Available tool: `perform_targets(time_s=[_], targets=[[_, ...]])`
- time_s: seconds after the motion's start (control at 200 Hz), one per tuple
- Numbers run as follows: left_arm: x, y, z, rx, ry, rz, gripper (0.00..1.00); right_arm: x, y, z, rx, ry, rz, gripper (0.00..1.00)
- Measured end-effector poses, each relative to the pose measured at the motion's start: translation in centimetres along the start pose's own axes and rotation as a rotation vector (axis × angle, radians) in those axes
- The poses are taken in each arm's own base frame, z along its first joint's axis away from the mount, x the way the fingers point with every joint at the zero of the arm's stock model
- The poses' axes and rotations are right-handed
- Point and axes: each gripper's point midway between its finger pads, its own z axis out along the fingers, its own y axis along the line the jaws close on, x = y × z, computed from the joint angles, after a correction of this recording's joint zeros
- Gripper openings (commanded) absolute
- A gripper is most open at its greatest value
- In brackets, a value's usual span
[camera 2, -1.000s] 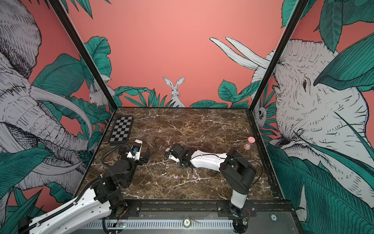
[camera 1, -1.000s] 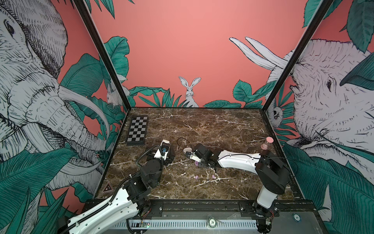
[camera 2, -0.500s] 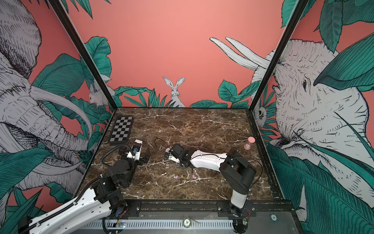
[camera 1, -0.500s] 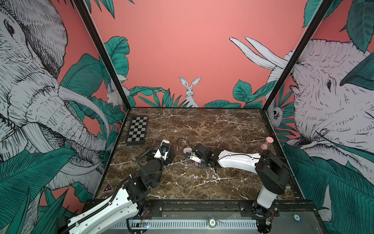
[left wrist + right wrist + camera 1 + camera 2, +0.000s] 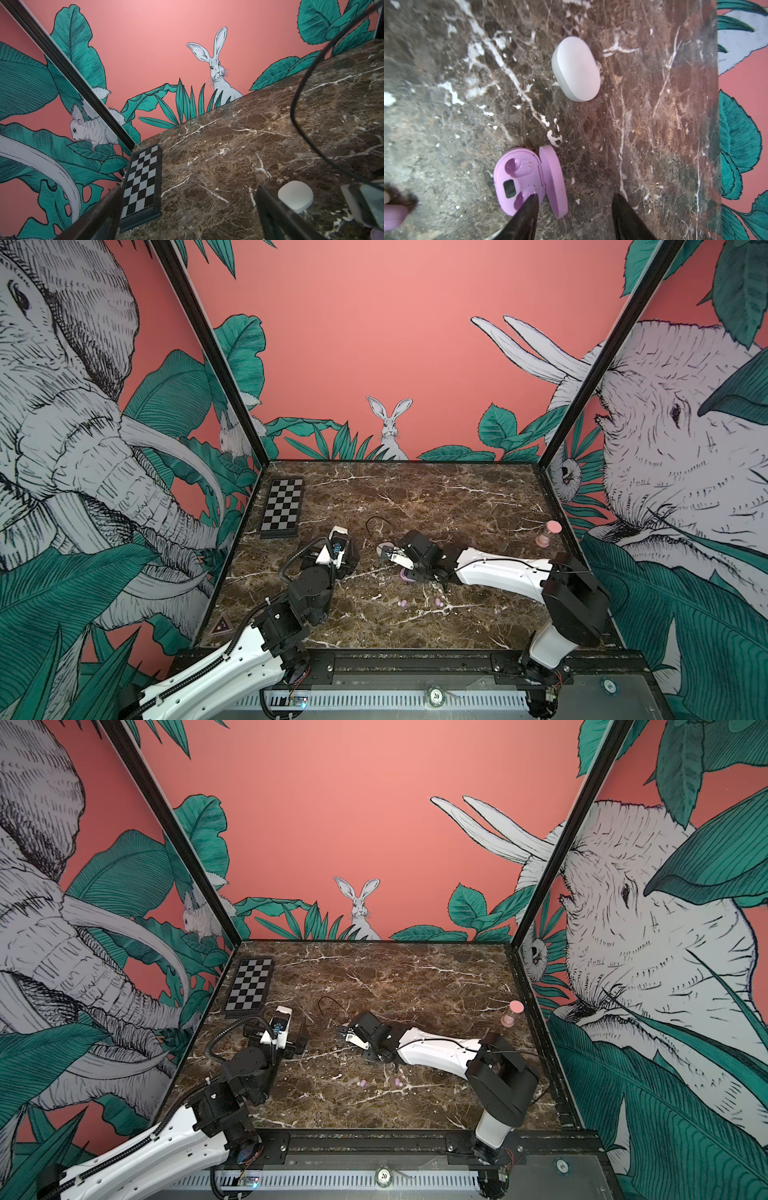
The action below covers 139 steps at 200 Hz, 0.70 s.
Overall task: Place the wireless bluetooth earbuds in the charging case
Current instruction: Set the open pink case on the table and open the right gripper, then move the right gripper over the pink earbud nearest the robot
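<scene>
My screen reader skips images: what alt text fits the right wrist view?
An open lilac charging case, both wells empty, lies on brown marble near a closed white case. The right end effector is open, holding nothing.

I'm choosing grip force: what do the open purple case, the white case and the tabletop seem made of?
The purple case: likely moulded plastic, matte lilac; even colour, rounded edges. The white case: likely plastic too, smooth satin with soft sheen. The tabletop: brown marble look, white veins; real stone or print, cannot tell.
</scene>
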Motion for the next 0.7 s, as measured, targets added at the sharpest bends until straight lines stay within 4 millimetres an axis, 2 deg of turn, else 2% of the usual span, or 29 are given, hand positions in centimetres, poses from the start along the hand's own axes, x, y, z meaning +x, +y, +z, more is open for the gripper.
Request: perform_targets(time_s=[0.045,0.07,0.145,0.295,0.45,0.57,0.695], targets=[[0.0,0.0,0.0,0.0,0.0,0.0,0.99,-0.4,-0.4,-0.7,0.007,-0.025,0.013,0.7],[0.0,0.0,0.0,0.001,0.0,0.0,0.99,-0.6,-0.5,-1.2,0.01,-0.041,0.021,0.79],[0.1,-0.1,0.0,0.003,0.002,-0.003,0.99,-1.2,-1.2,-2.7,0.023,-0.089,0.05,0.98],[0.7,-0.4,0.1,0.013,0.028,-0.014,0.99,-2.3,-2.8,-6.0,0.066,-0.199,0.126,0.98],[0.8,-1.6,0.0,0.088,0.042,-0.033,0.99,-2.3,-4.8,-9.9,0.141,-0.321,0.256,0.98],[-0.3,-3.2,-0.5,0.212,0.049,-0.029,0.99,-1.5,-6.8,-12.5,0.214,-0.386,0.416,0.98],[-2.7,-4.3,-1.1,0.329,0.066,-0.032,0.99,-0.4,-8.2,-14.3,0.256,-0.412,0.581,0.98]])
